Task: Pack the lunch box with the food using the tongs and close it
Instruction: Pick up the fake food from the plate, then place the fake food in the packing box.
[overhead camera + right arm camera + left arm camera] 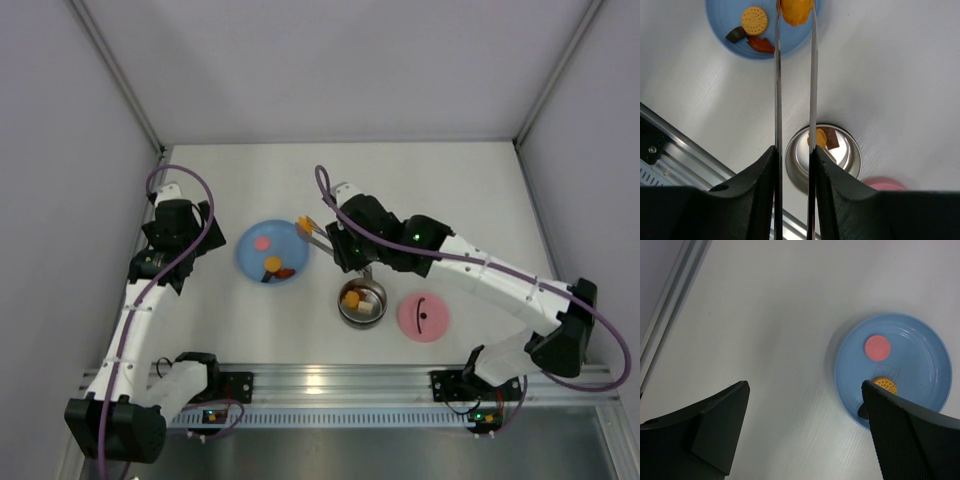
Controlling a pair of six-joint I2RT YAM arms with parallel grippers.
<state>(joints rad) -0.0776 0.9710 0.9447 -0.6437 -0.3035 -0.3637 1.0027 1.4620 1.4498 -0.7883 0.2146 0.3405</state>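
My right gripper (793, 150) (340, 245) is shut on the silvery tongs (776, 90) (316, 236). The tongs' tips pinch an orange piece of food (796, 11) (305, 222) over the right edge of the blue plate (250, 262). The steel lunch box (362, 323) (855, 157) stands open below my wrist, with yellow, brown and white pieces inside. Its pink lid (423, 316) (882, 184) lies flat to its right. My left gripper (805, 390) (195, 235) hangs open over bare table left of the plate, holding nothing.
On the blue plate (920, 355) (725, 15) lie a pink round piece (877, 347), a yellow biscuit (754, 18), a dark brown piece (735, 34) and a red-orange piece (761, 45). Grey walls enclose the table on three sides; an aluminium rail (340, 385) runs along the near edge.
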